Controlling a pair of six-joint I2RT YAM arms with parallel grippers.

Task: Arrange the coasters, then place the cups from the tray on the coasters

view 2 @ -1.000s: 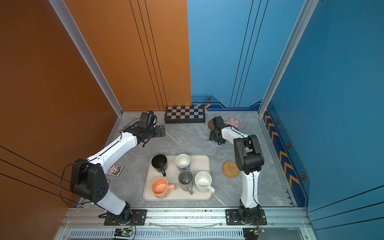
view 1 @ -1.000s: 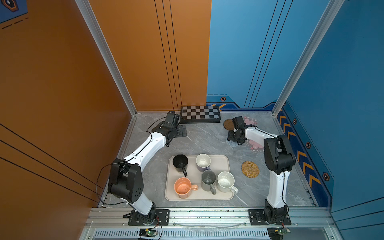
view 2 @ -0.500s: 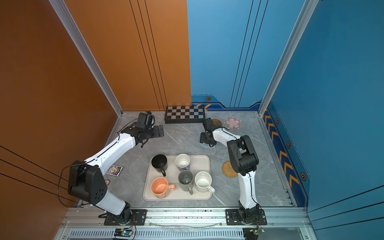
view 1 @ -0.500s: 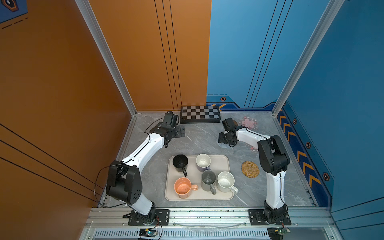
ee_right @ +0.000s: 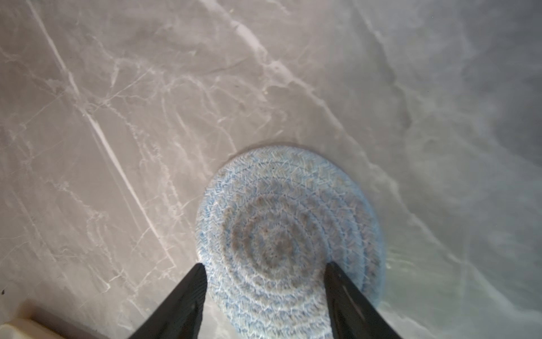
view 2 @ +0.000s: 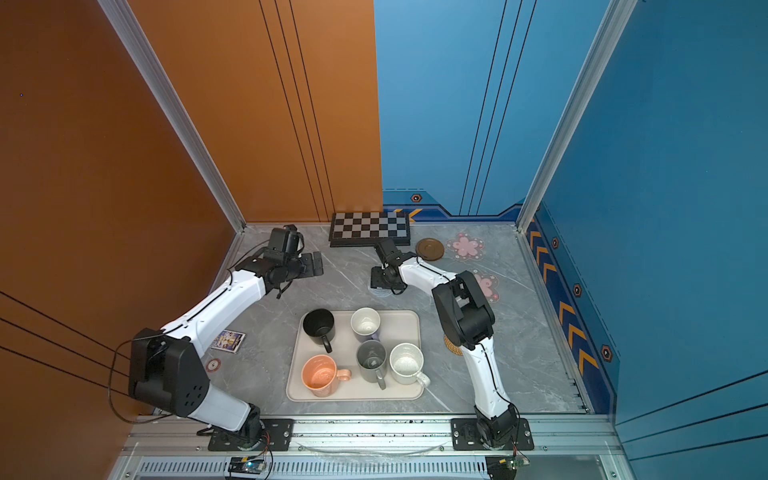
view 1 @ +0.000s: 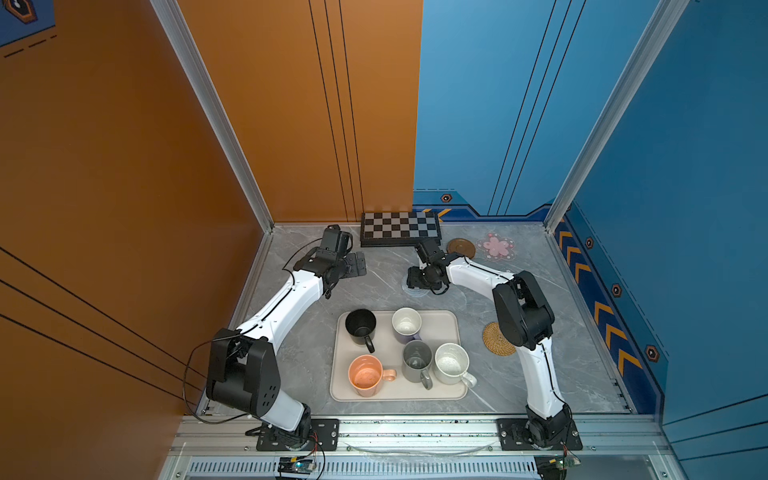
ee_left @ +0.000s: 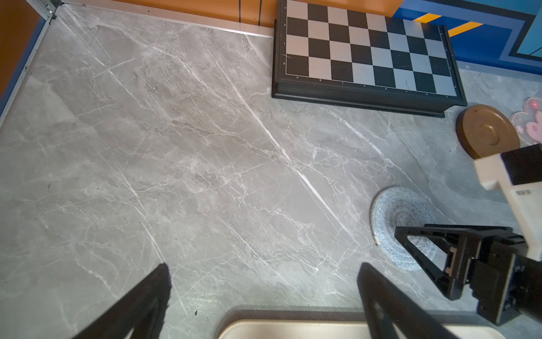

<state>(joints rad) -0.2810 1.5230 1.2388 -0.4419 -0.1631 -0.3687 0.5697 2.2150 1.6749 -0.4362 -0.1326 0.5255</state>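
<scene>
Where the tray [view 1: 446,328] sits nearest, all five cups [view 1: 415,357] stand on it. Beyond, the right arm [view 2: 461,311] covers part of the rattan coaster [view 1: 493,337] and a pink coaster [view 2: 489,286]. The right gripper [ee_right: 267,267] is half-open, sliding the blue-grey coaster [ee_right: 281,205] left across the table. The left gripper [ee_left: 264,265] gapes wide, empty. Farthest lie the brown coaster [view 1: 461,248] and the other pink coaster [view 1: 495,246].

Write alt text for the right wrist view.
A round pale blue-grey woven coaster lies flat on the grey marbled table. The right gripper is open, its two black fingers apart, tips over the coaster's near edge.
</scene>
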